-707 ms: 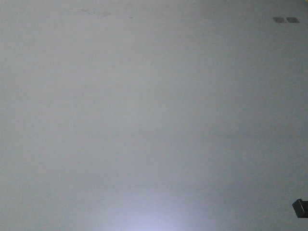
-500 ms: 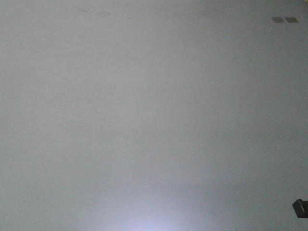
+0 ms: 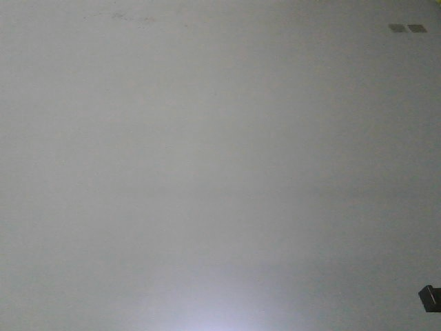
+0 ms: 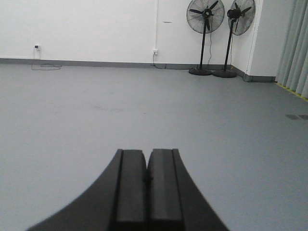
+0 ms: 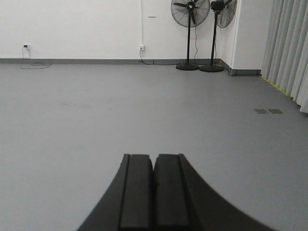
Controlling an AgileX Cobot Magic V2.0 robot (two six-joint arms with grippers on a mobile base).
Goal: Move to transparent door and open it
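The transparent door is out of view in every frame. My left gripper (image 4: 146, 153) is shut with nothing between its black pads, held low over the grey floor (image 4: 96, 120). My right gripper (image 5: 154, 157) is shut the same way, also over bare floor (image 5: 96, 110). The front view shows only grey floor (image 3: 207, 172), with a small dark part of the robot (image 3: 429, 298) at the lower right corner.
Two black pedestal fans (image 4: 204, 36) (image 4: 234, 33) stand by the white far wall (image 4: 96, 29), seen again as fans (image 5: 189, 33) (image 5: 215, 33). Grey curtains (image 5: 288, 48) hang at the right. Two dark floor plates (image 5: 267, 111) (image 3: 407, 28) lie in the floor. A wall socket with cable (image 4: 37, 47) sits at the far left.
The faint floor marks at the top of the front view have drifted slightly left; the floor plates stay almost in place. Otherwise the view is the same.
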